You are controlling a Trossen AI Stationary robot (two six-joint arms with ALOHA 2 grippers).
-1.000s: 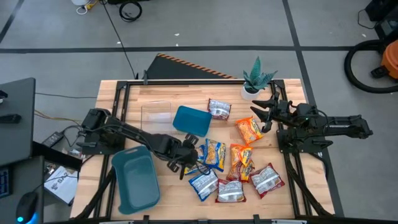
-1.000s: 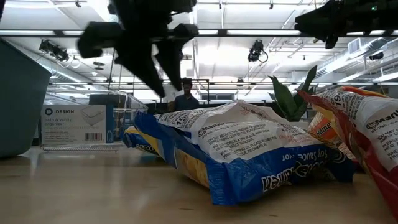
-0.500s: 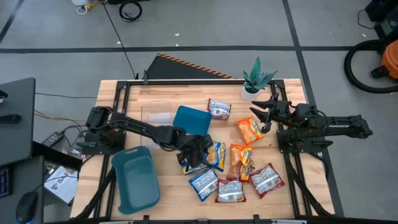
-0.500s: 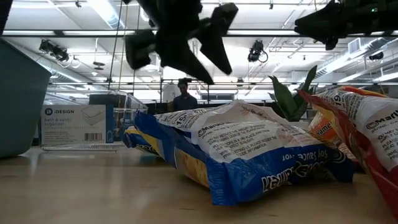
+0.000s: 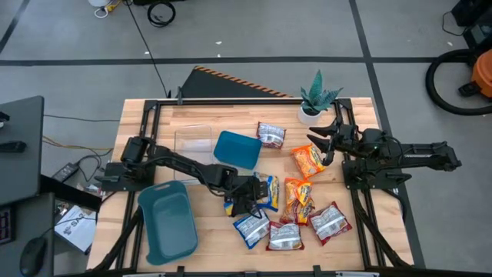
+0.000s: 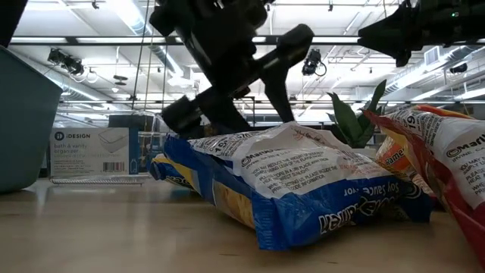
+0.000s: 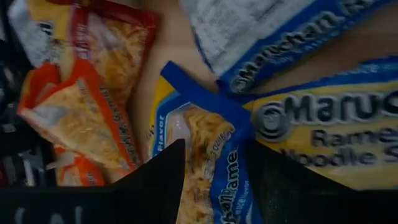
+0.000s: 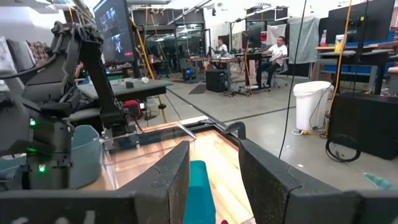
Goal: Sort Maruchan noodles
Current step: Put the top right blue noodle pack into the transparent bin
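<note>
Several Maruchan packets lie flat mid-table: yellow-and-blue ones [image 5: 266,191], a blue-and-white one [image 5: 251,228], orange ones [image 5: 307,161], and red-and-silver ones [image 5: 331,221]. My left gripper [image 5: 246,198] is low over the yellow-and-blue pair and open. In the left wrist view its fingers stand on either side of one yellow-and-blue packet [image 7: 208,149]. In the low view it [image 6: 227,95] hangs behind the blue-and-white packet [image 6: 303,189]. My right gripper [image 5: 326,143] waits open in the air near the far right, above the orange packet; its fingers [image 8: 155,186] frame the room. My left gripper [image 7: 214,186] comes from above, pointing down, with its open fingers [image 7: 155,183] across the middle of a yellow-and-blue packet that lies flat on the table. I cannot tell whether the fingertips touch it.
A teal bin [image 5: 165,221] sits at the near left, and a second teal bin [image 5: 237,148] lies tipped by a clear container [image 5: 192,142]. A potted plant [image 5: 317,98] stands at the far edge. People sit in the room beyond [image 8: 273,53].
My left gripper has moved toward the table's right and come down, turning as it went, from beside the teal bin to just over the yellow-and-blue packets. It has stayed open. The packets and my right arm have kept still.
</note>
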